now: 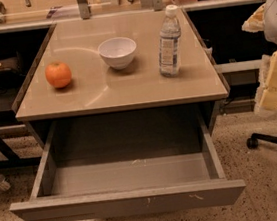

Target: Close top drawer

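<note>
Approach looks to be the current step: the top drawer (128, 202) hangs pulled well out beneath the counter (126, 90), empty, with nothing touching its front. Next, the hand would need to meet the middle of that plain front and push straight in. The hand is in view at the right edge, open.

Finishes: surface (126, 89) smooth, glossy; top drawer (124, 203) front matt, scratched; bottle (169, 43) at 2 o'clock clear plastic; end effector in view at the right edge.
</note>
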Motion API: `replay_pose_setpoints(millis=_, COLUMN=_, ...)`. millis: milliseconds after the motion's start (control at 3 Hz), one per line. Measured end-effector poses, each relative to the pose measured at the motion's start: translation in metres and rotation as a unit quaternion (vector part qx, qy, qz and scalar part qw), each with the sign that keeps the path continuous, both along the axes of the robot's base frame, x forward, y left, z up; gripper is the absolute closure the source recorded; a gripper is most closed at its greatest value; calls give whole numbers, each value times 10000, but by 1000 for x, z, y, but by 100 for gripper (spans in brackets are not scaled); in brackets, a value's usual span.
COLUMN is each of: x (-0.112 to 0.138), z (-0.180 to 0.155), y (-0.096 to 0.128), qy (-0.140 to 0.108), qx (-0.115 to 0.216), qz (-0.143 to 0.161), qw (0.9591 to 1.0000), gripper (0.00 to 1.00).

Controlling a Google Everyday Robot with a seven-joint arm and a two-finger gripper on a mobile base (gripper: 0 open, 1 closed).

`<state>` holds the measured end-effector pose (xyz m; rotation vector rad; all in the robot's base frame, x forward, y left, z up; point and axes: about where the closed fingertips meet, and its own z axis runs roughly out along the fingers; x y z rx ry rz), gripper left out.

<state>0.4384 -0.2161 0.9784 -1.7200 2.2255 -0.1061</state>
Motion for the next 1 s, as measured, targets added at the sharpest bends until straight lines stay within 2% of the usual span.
replay_pose_setpoints(millis=333, x=0, z=0, y=0, qy=0, qx=0, qz=0, qw=10000, gripper=0)
replay_pose_setpoints(millis=667, x=0, z=0, y=0, qy=0, qx=0, qz=0, qw=10000, gripper=18)
replay_pose_setpoints(millis=1000, x=0, z=0, y=0, qy=0, qx=0, qz=0, qw=10000, gripper=41)
